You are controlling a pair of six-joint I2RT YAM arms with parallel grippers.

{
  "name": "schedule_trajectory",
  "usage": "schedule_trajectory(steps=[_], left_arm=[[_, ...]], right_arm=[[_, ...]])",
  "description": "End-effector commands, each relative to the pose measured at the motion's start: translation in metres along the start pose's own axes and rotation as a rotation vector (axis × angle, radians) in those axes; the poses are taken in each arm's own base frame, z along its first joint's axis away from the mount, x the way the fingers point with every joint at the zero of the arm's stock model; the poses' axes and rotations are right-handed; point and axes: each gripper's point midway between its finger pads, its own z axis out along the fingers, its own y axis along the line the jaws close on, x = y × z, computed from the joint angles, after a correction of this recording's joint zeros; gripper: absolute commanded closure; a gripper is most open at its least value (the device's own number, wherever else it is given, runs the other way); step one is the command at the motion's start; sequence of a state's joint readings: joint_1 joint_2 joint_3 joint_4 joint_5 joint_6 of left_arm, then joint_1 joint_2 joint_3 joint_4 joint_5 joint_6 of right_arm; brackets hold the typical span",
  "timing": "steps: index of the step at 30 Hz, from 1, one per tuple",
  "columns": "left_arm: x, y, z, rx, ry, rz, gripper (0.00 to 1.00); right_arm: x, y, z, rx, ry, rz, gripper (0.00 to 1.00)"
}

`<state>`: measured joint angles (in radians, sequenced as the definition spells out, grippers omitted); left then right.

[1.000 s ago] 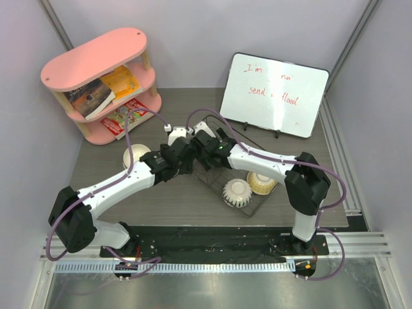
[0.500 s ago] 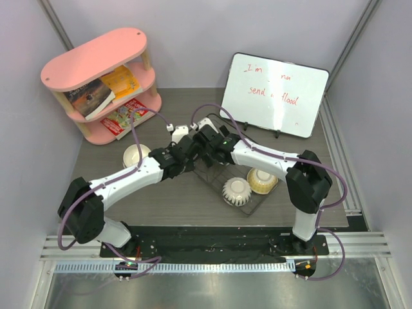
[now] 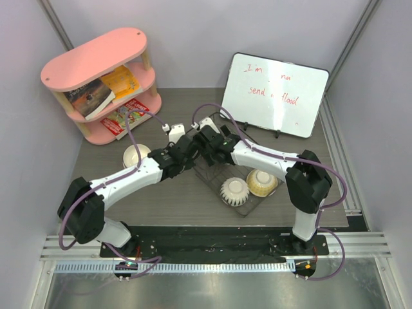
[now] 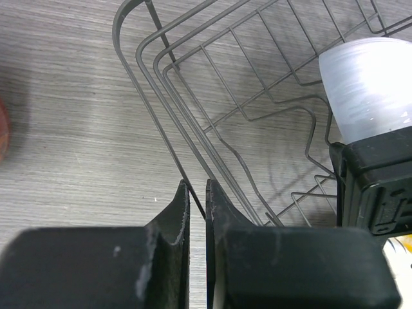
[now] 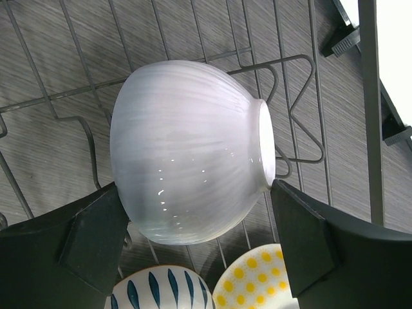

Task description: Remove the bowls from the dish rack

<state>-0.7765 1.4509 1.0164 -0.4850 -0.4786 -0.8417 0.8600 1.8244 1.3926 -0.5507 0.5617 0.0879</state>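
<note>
The black wire dish rack [image 3: 210,177] sits mid-table. My left gripper [image 4: 197,187] is shut, pinching a rim wire of the dish rack [image 4: 212,96] at its left end. A white ribbed bowl [image 5: 187,148] lies on its side in the rack. My right gripper [image 5: 196,193] straddles it wide, one fingertip against each side. Below it lie a blue-and-white banded bowl [image 5: 154,290] and a yellow patterned bowl [image 5: 257,283]. From above, the banded bowl [image 3: 235,191] and the yellow bowl [image 3: 262,182] sit upside down in the rack. Both grippers [image 3: 193,148] [image 3: 205,143] meet over its far-left end. A cream bowl [image 3: 135,154] stands on the table.
A pink shelf [image 3: 96,58] with books stands at the back left. A whiteboard [image 3: 273,93] on a stand leans at the back right, close behind the rack. A red shape [image 4: 2,125] shows at the left edge of the left wrist view.
My left arm reached further toward the rack and its gripper closed onto the rim wire. My right gripper narrowed slightly around the white ribbed bowl. The banded bowl has shifted slightly left with the rack.
</note>
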Motion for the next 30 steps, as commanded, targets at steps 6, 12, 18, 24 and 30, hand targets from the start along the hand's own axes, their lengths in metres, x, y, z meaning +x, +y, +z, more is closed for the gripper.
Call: schedule_trajectory(steps=[6,12,18,24,30], left_arm=[[0.039,0.029,-0.007,-0.042,0.133,0.131,1.0],[0.041,0.036,-0.01,-0.053,0.137,0.143,1.0],[0.042,0.037,-0.012,-0.047,0.137,0.15,1.0],[0.04,0.036,-0.014,-0.041,0.134,0.154,1.0],[0.041,0.037,-0.013,-0.044,0.136,0.161,1.0]], right_arm=[[-0.007,-0.034,-0.003,0.19,-0.048,-0.017,0.41],[-0.014,-0.052,-0.013,0.271,-0.082,-0.016,0.41],[-0.026,-0.059,-0.025,0.266,-0.114,-0.006,0.4],[-0.035,-0.063,-0.035,0.255,-0.115,-0.006,0.31],[-0.04,-0.07,-0.047,0.257,-0.102,-0.014,0.25]])
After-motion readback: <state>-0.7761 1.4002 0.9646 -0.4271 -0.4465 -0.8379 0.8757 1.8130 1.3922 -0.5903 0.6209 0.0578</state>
